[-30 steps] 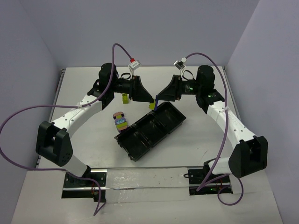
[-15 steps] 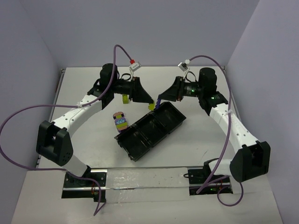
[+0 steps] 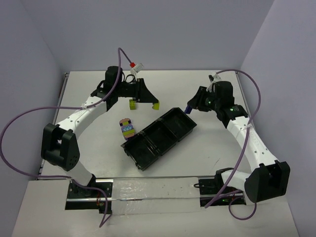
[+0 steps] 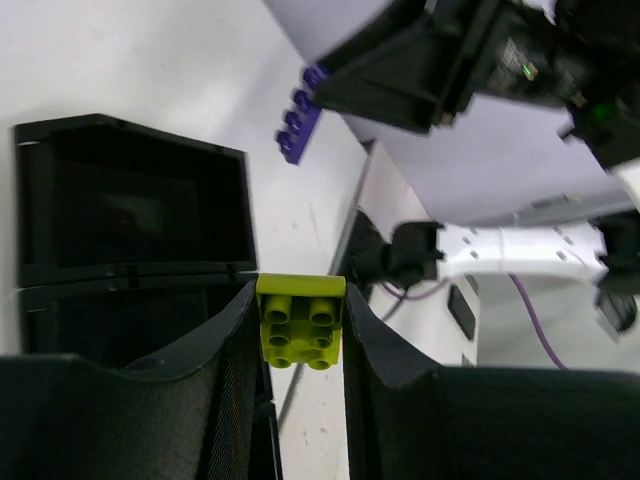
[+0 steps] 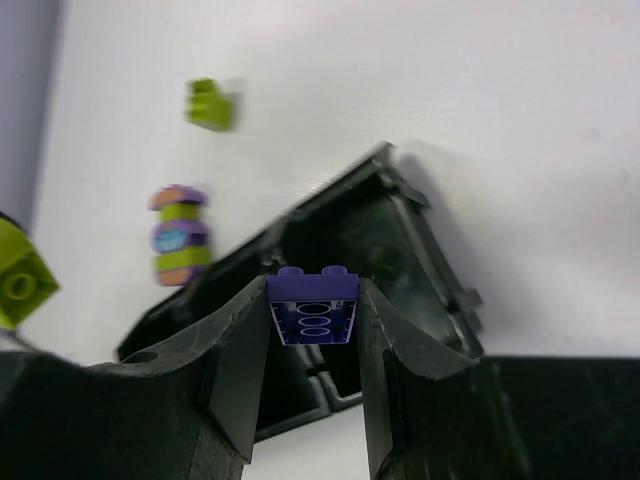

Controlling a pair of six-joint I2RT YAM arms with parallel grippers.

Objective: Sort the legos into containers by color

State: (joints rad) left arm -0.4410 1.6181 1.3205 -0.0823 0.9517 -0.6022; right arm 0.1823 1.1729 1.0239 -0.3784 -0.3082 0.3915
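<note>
Separation | left fingers (image 4: 225, 385) pinch yellow-green studded plastic brick (image 4: 300, 322) | right fingers (image 5: 235, 365) pinch purple studded brick (image 5: 312, 307), pulled clear right of black plastic tray (image 3: 132, 157) | both ready to sort

We look down on a white table (image 3: 98, 148) where a long black tray (image 3: 159, 137) of three square compartments lies at a slant near the middle, its near end pointing left and its far end right. Just left of the tray, and apart from it, a small stack of bricks (image 3: 128, 127) banded in purple, yellow-green and orange lies flat on the tabletop, and a single yellow-green brick (image 3: 132, 103) sits alone farther back. Along the near edge we see a metal rail (image 3: 153, 190) running across the table.
</note>
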